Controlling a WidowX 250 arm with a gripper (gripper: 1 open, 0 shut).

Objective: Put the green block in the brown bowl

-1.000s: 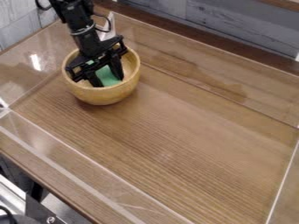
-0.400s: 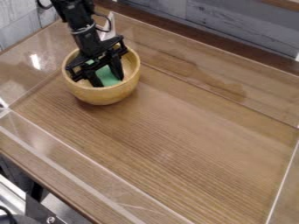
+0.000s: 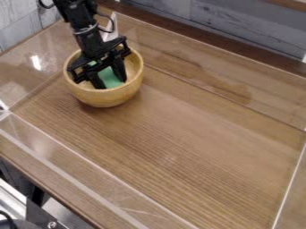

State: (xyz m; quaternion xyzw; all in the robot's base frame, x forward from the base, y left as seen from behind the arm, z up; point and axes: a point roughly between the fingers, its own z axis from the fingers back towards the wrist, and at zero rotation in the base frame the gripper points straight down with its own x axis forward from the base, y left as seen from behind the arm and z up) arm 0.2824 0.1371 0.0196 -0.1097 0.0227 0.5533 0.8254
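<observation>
Tool (image 3: 102, 74) lowered into brown bowl (image 3: 84, 95), fingers clamped on green block (image 3: 111, 80) inside it

Changes recorded between the earlier pictures and now: none visible. Pincer (image 3: 100, 75): same place and same tilt over the bowl (image 3: 81, 95), at about ten o'clock on the worktop (image 3: 203, 134); no shift. Green block (image 3: 111, 79): same spot inside the bowl, between the pincer's fingers; no shift. Bowl: no slide, no turn.
</observation>
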